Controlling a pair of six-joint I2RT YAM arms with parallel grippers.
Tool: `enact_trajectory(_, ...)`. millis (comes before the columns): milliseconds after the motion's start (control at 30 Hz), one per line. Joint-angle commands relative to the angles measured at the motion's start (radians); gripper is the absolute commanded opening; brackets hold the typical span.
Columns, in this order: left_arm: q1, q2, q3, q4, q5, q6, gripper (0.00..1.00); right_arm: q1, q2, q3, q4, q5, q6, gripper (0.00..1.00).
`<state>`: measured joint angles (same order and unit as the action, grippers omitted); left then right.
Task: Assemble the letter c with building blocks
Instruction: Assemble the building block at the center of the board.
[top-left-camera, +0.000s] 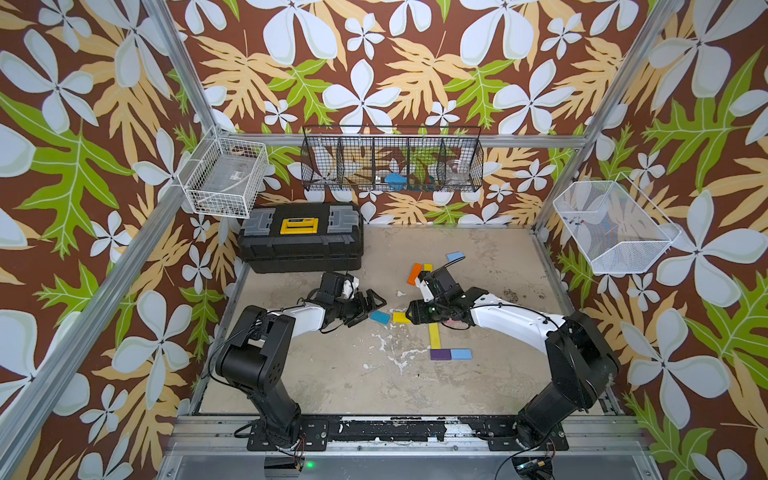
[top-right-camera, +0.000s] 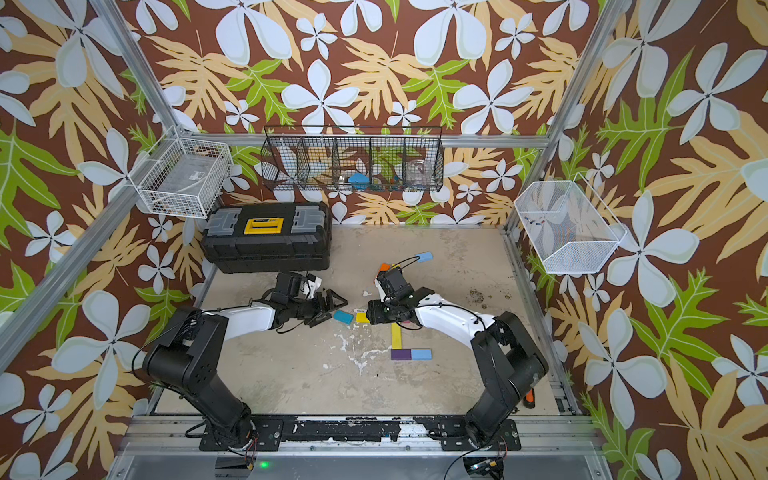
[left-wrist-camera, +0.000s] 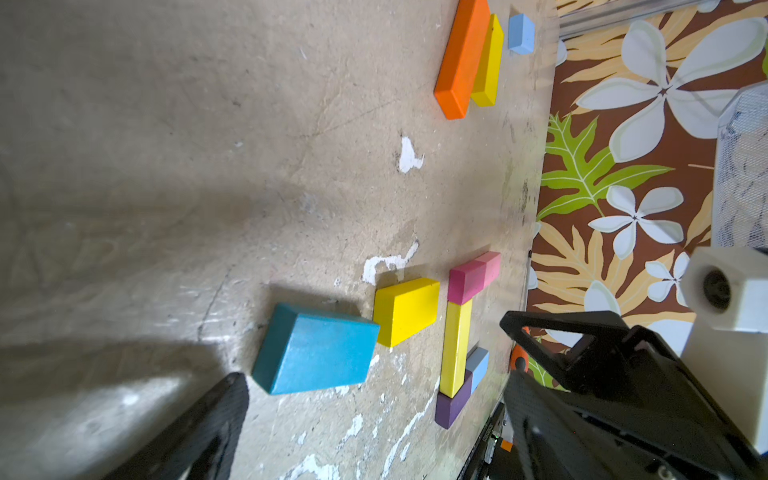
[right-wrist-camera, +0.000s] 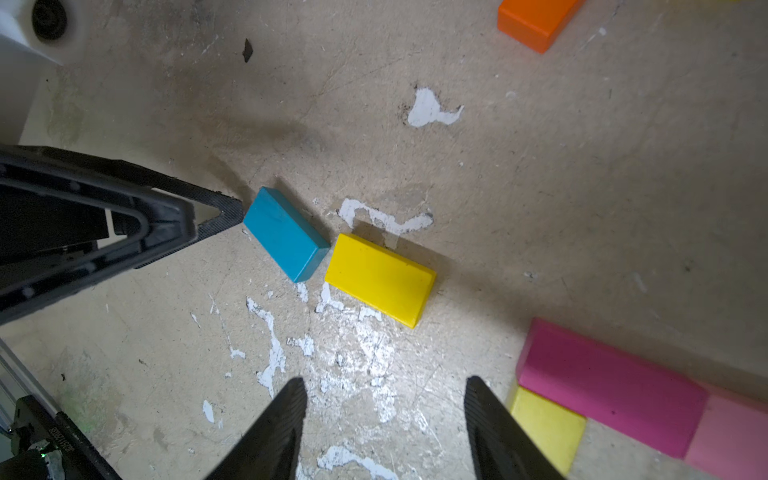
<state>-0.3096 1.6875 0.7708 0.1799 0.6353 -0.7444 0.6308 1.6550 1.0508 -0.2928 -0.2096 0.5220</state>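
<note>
A teal block lies askew on the table, one corner touching a short yellow block. My left gripper is open at the teal block, which lies just ahead of its tips; one fingertip is almost at the block's end. My right gripper is open over bare table, close to the short yellow block. To the right of it a long yellow block joins a magenta block and a pink block at one end, a purple block and a light blue block at the other.
A long orange block, another yellow block and a light blue block lie further back. A black toolbox stands at the back left. Wire baskets hang on the walls. An orange-handled screwdriver lies by the right rail.
</note>
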Motion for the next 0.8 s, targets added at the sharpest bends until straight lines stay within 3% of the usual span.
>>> enact_trajectory(0,-0.007,0.001,-0.009,0.042,-0.006,-0.014,1.0,0.002,-0.008,-0.004,0.007,-0.011,0.005,0.62)
enact_trajectory(767,-0.06,-0.012,-0.056,0.108,0.001,-0.064,1.0,0.002,-0.011,-0.015,0.02,-0.031,0.016,0.62)
